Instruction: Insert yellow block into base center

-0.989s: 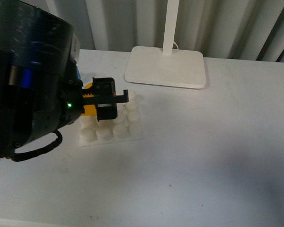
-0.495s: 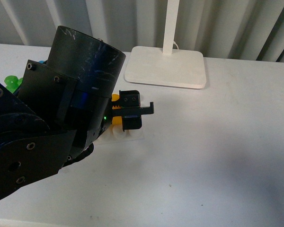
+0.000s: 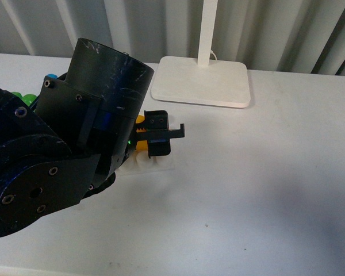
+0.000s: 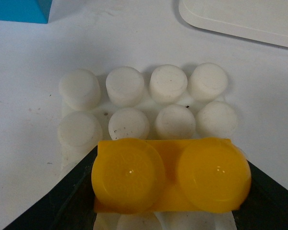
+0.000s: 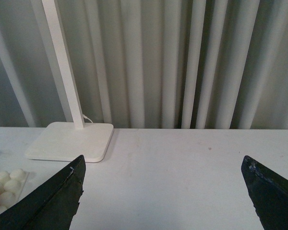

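In the left wrist view my left gripper [image 4: 170, 191] is shut on the yellow block [image 4: 170, 175], studs facing the camera, one dark finger at each short end. The block lies over the white studded base [image 4: 168, 84]. Two full rows of studs show beyond it, and I cannot tell whether block and base touch. In the front view the left gripper [image 3: 156, 135] and arm cover most of the base [image 3: 163, 165]; a bit of the yellow block [image 3: 141, 145] shows. My right gripper [image 5: 165, 201] is open and empty over bare table, with the base [image 5: 7, 187] off to one side.
A white lamp foot [image 3: 201, 80] with its pole stands behind the base. It also shows in the right wrist view [image 5: 69, 141]. A blue brick [image 4: 19, 9] lies beyond the base's far corner. A green brick [image 3: 27, 99] peeks out behind the left arm. Curtains hang behind the table.
My left arm has swung further into the front view. Its gripper moved right with the yellow block, so the base is now mostly covered. It has barely moved in the last half second.
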You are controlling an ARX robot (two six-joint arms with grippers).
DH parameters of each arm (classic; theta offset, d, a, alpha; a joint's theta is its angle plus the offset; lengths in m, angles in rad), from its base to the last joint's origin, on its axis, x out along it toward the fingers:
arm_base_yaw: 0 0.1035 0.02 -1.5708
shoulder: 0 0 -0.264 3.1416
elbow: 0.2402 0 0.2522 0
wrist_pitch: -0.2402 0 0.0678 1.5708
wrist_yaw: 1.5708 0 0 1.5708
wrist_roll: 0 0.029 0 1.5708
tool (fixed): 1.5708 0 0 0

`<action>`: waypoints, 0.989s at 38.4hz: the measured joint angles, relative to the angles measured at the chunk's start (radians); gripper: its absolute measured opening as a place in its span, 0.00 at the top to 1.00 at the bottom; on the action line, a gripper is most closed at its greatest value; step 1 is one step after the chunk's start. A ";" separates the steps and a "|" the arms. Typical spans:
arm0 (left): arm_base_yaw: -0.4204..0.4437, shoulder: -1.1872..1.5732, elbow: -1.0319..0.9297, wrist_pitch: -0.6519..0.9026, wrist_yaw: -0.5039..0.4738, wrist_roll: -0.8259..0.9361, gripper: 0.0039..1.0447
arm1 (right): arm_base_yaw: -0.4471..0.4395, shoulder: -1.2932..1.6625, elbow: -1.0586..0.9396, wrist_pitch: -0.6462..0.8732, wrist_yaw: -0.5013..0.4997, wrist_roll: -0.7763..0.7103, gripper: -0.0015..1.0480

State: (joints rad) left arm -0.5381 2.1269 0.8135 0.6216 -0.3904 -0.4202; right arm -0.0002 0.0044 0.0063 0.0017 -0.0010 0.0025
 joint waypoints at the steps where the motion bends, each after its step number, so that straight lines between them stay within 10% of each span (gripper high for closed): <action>1: 0.000 0.002 0.002 0.000 0.000 0.000 0.37 | 0.000 0.000 0.000 0.000 0.000 0.000 0.09; 38: -0.034 0.103 0.061 0.006 -0.071 0.000 0.37 | 0.000 0.000 0.000 0.000 0.000 0.000 0.09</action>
State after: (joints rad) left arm -0.5724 2.2303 0.8745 0.6277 -0.4610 -0.4198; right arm -0.0002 0.0044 0.0063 0.0013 -0.0006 0.0025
